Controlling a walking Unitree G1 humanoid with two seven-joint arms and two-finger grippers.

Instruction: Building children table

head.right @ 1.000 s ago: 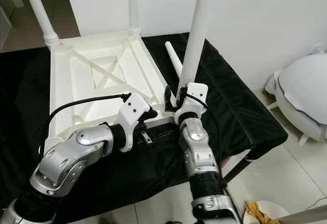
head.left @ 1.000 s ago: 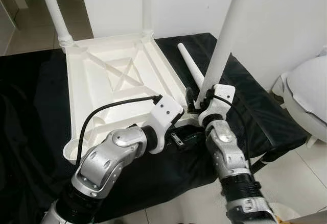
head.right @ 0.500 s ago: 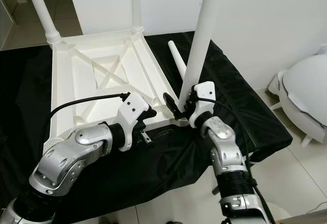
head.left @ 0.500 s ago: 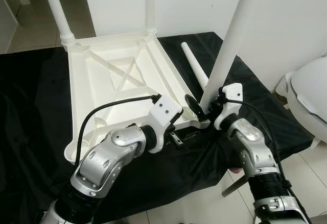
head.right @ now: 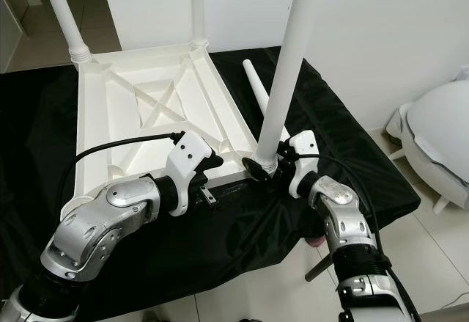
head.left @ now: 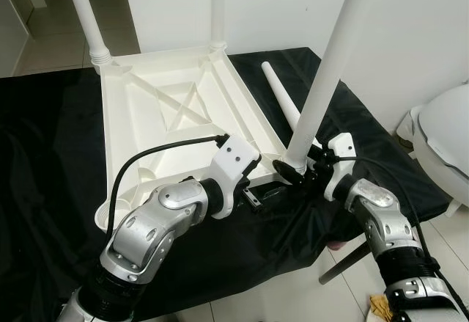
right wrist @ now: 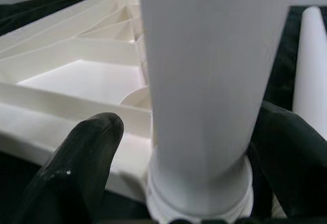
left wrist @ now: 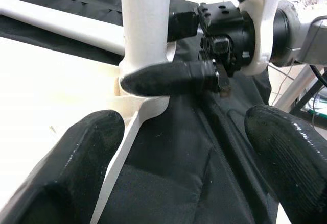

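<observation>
A white plastic tabletop (head.left: pixel 157 127) lies upside down on a black cloth. Two white legs (head.left: pixel 83 14) (head.left: pixel 218 6) stand in its far corners. A third leg (head.left: pixel 328 65) stands at the near right corner. My right gripper (head.left: pixel 292 169) is open around this leg's base from the right, one black finger on each side (right wrist: pixel 84 157). My left gripper (head.left: pixel 256 194) is open just left of that corner, by the tabletop's near edge, its fingers (left wrist: pixel 76 163) wide apart with nothing between them. A fourth leg (head.left: pixel 281 100) lies loose on the cloth.
The black cloth (head.left: pixel 44 153) covers a low platform whose right edge drops to a tiled floor (head.left: pixel 293 300). A rounded white object (head.left: pixel 445 135) stands at the far right. A white wall (head.left: pixel 278 6) rises behind the tabletop.
My right arm has swung out to the right and its wrist has turned around the leg's base, with its fingers open. The left arm has stayed put. The camera has shifted slightly.
</observation>
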